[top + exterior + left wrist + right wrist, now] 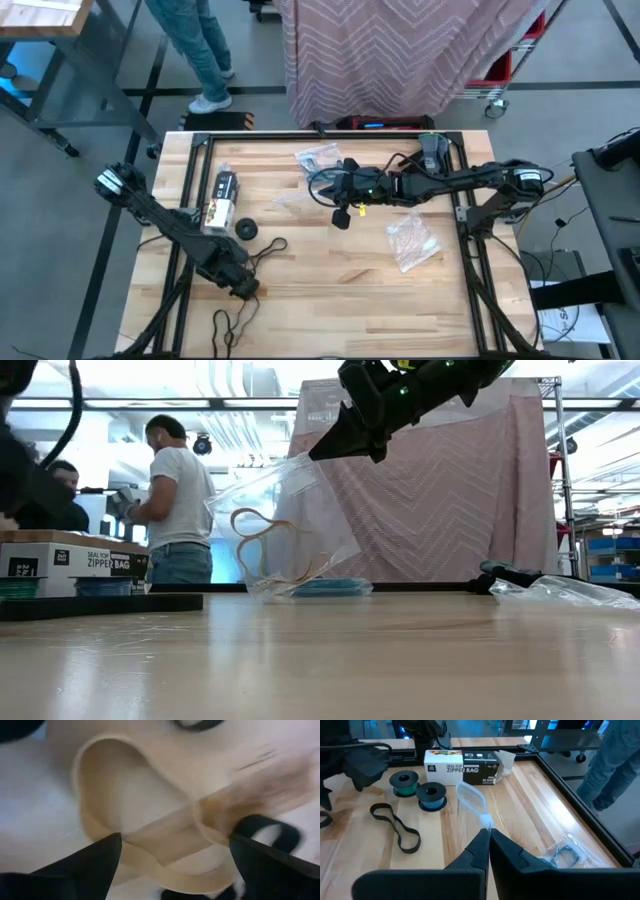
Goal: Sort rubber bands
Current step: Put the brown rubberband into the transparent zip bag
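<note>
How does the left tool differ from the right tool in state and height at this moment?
The left tool is open, while the right tool is shut on a clear bag. The left tool is low, just over a tan rubber band lying on the table; the right tool is raised above the table, and the bag hangs from it. Both tools have two dark fingers.
</note>
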You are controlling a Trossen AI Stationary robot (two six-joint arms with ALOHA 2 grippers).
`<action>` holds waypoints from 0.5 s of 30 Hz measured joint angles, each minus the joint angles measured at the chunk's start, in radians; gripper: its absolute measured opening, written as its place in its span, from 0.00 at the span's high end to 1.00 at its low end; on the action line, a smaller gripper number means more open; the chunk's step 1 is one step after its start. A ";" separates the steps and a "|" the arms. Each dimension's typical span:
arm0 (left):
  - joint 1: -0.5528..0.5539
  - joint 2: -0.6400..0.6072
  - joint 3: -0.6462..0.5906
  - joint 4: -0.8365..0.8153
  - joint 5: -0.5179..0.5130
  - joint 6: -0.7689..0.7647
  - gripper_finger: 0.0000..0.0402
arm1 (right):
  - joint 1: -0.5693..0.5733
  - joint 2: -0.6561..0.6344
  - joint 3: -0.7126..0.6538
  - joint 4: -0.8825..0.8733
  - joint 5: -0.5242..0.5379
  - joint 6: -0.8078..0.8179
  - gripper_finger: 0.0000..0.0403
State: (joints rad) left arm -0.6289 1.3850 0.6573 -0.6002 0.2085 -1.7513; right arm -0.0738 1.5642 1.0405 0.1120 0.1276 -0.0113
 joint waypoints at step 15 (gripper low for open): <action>-0.021 0.011 0.142 -0.278 0.018 -0.044 0.13 | -0.006 0.000 0.000 0.000 0.000 -0.008 1.00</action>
State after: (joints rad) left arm -0.6501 1.3964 0.7990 -0.8784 0.2268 -1.7958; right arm -0.0795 1.5642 1.0405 0.1120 0.1278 -0.0189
